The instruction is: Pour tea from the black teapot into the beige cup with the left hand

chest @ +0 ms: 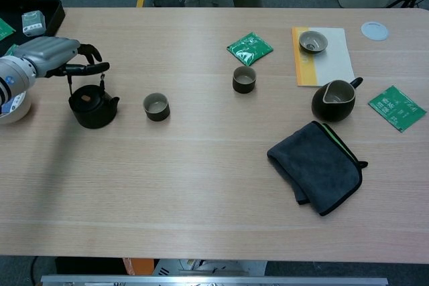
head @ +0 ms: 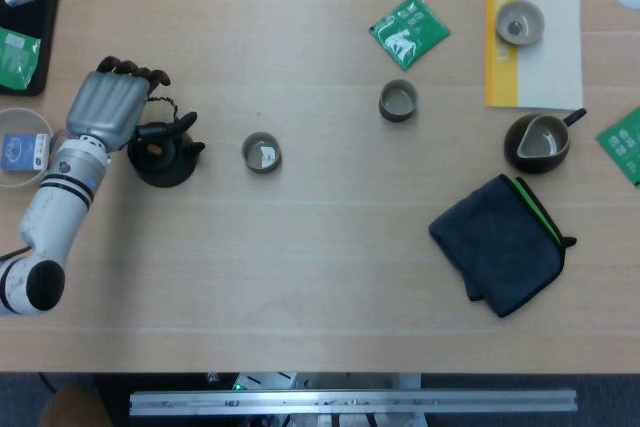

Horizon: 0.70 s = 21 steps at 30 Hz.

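Left hand [head: 105, 107] over black teapot [head: 163, 152] handle at table [head: 300, 247] left edge, fingers [chest: 90, 67] around handle top, grip unclear. Beige cup [head: 261, 152] just right of the spout, path open. Second cup [head: 398, 101], green tea packet [head: 409, 30], dark folded cloth [head: 500, 242] further right.

The left hand [head: 108, 105] had a smooth silver-grey metallic back plate, broad and gently rounded, with black fingers [head: 150, 75] at its 12 o'clock edge. At its 6 o'clock end a white cylindrical forearm [head: 58, 205] carried dark bands near the wrist and a small blue mark beside them. Lower still, the forearm ended in a black rounded joint cap [head: 42, 285]. In the chest view the hand [chest: 50, 55] appeared the same grey, with thin black fingers [chest: 90, 66].
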Each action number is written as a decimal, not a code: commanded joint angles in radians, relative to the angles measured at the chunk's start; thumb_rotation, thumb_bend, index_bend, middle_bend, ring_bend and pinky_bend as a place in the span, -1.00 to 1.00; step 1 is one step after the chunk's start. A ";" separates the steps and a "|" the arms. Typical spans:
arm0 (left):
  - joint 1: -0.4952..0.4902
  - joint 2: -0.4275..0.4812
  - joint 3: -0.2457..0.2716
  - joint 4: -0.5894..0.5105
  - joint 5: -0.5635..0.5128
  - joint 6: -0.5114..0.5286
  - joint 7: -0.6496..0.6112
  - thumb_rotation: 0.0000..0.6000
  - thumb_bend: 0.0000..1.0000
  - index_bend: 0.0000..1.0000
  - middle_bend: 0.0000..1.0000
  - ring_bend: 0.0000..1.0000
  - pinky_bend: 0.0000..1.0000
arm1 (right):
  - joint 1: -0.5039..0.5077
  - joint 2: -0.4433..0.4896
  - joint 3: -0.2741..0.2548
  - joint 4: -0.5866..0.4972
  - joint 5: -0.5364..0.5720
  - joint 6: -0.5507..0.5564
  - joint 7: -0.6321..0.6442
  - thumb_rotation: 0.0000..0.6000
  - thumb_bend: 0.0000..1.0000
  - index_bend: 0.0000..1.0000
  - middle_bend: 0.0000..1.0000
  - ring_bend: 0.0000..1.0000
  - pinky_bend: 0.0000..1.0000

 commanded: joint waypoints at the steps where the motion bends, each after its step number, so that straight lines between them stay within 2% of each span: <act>1: 0.001 -0.003 0.012 0.000 -0.005 0.005 0.006 -1.00 -0.70 -0.48 -0.36 -0.57 -0.77 | 0.000 -0.001 0.000 0.001 -0.001 0.000 0.001 1.00 -0.98 -0.52 -0.37 -0.51 -0.64; 12: 0.010 0.002 0.019 -0.020 -0.009 -0.004 -0.054 -1.00 -0.70 -0.45 -0.34 -0.54 -0.77 | 0.000 -0.004 0.000 0.009 0.000 0.000 0.009 1.00 -0.98 -0.52 -0.37 -0.51 -0.65; 21: 0.024 0.013 0.021 -0.058 0.053 0.031 -0.103 -1.00 -0.70 -0.40 -0.31 -0.52 -0.77 | -0.004 -0.009 -0.001 0.020 0.001 0.004 0.019 1.00 -0.98 -0.52 -0.37 -0.51 -0.64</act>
